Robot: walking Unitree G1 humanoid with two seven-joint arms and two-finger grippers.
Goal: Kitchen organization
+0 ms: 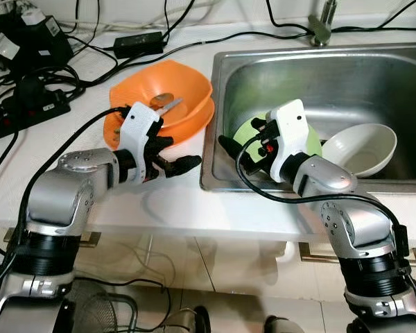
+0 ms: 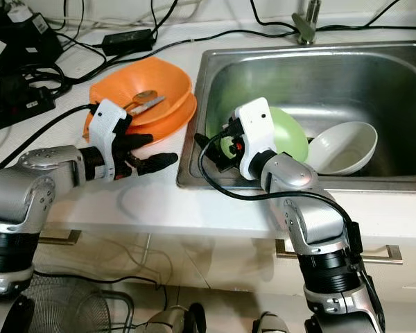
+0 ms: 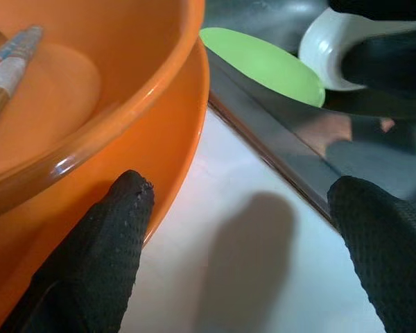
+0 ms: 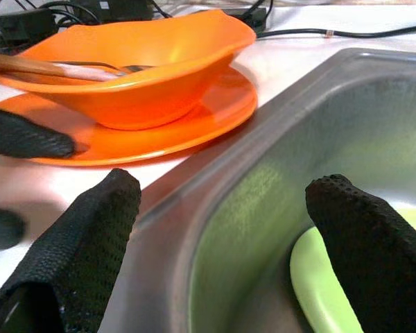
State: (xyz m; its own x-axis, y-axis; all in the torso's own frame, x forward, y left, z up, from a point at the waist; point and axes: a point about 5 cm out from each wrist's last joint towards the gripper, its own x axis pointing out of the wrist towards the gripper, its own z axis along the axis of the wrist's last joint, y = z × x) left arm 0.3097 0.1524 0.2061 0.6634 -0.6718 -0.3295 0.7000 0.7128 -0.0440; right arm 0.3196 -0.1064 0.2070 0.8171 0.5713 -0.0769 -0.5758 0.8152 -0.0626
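An orange bowl (image 1: 168, 90) sits on an orange plate (image 1: 198, 122) on the white counter, left of the sink. A utensil with a wooden handle (image 1: 168, 106) lies in the bowl. My left gripper (image 1: 183, 152) is open at the plate's near edge; one finger (image 3: 114, 236) is right by the rim with nothing held. In the steel sink (image 1: 213, 163) a green plate (image 2: 288, 136) leans beside a white bowl (image 1: 364, 146). My right gripper (image 4: 222, 236) hangs open over the sink's left rim, one finger (image 4: 364, 243) just above the green plate.
Black cables, a power strip (image 1: 29, 105) and an adapter (image 1: 139, 43) crowd the back left of the counter. A faucet (image 1: 322, 28) stands behind the sink. A bare strip of counter (image 1: 173, 201) runs in front of the plate and sink.
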